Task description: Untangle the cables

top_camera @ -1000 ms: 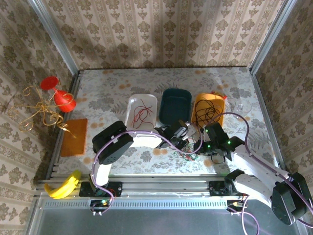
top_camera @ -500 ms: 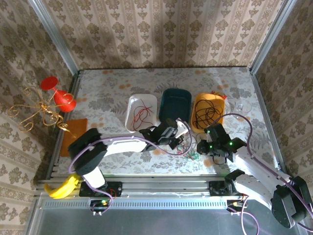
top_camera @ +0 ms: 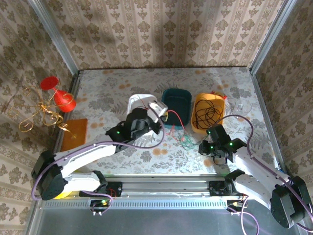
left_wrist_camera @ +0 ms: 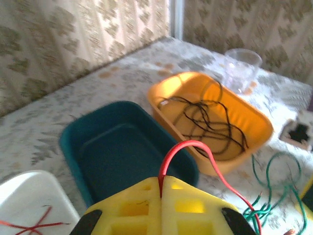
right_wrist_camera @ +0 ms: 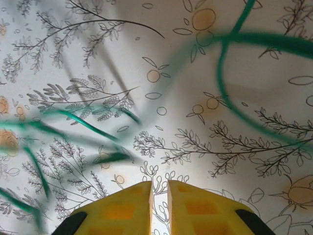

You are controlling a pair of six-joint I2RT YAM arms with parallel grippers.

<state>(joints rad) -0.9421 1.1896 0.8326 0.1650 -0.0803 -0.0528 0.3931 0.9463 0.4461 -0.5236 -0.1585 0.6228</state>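
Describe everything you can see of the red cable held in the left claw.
The red cable is a thin, smooth wire that looks plastic-coated. It is pinched between the shut yellow fingers of the left claw. From there it rises in a tight arch, then slopes down to the right towards the green cable on the table, passing near the dark teal tub. Its far end cannot be made out.
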